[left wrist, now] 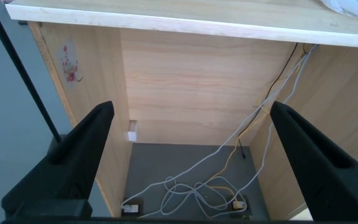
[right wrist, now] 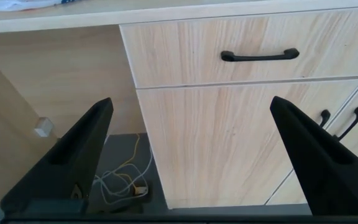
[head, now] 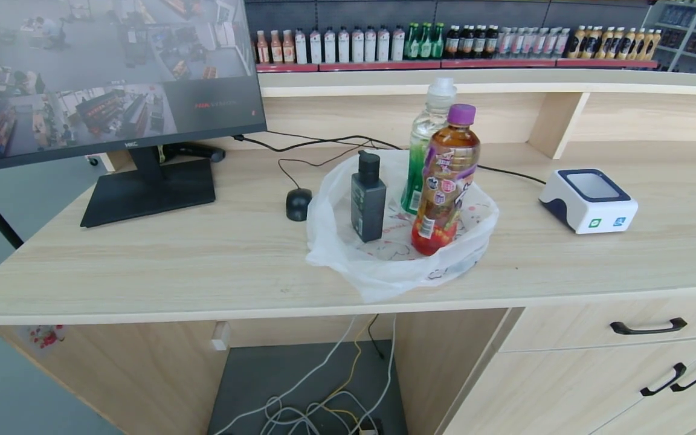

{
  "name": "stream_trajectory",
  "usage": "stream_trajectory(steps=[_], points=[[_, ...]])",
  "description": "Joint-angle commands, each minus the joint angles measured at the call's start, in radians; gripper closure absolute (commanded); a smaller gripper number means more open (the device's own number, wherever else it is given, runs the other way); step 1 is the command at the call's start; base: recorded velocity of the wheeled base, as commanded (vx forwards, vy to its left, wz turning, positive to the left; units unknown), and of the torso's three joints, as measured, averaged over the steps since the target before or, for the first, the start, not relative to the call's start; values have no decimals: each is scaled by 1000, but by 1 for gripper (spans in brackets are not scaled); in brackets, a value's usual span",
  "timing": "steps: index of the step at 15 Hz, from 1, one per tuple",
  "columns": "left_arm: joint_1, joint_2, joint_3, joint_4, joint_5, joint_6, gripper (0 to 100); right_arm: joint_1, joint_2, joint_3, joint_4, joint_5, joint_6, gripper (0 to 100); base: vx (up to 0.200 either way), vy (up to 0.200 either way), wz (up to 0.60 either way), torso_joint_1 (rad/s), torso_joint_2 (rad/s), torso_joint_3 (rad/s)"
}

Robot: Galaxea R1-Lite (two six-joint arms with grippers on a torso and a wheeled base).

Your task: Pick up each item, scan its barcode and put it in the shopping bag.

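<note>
light: bright, even, overhead | shadows: soft on counter (head: pixel 203 260), dimmer beneath | edges: head view lines bow

Shop checkout; drink shelves (head: pixel 457 42); barcode scanner (head: pixel 588 199); wooden counter (head: pixel 203 254)

Monitor (head: pixel 106 72) shows camera feeds at the counter's (head: pixel 142 260) left, black mouse (head: pixel 298 203) near its base, drinks (head: pixel 444 42) lined on the back shelf, cables (head: pixel 324 399) tangled underneath.
</note>
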Motion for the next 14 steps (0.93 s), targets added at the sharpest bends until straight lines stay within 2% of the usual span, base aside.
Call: stream_trajectory(steps=[1,2,14], points=[[0,0,0,0,0,0,0,-1,2,0,0,1,-1,0,0,0,0,0,0,0],[0,0,0,0,0,0,0,0,2,0,0,1,-1,0,0,0,0,0,0,0],[0,0,0,0,0,-2,0,0,2,0,0,1,0,0,0,-200,0,6,3,2]])
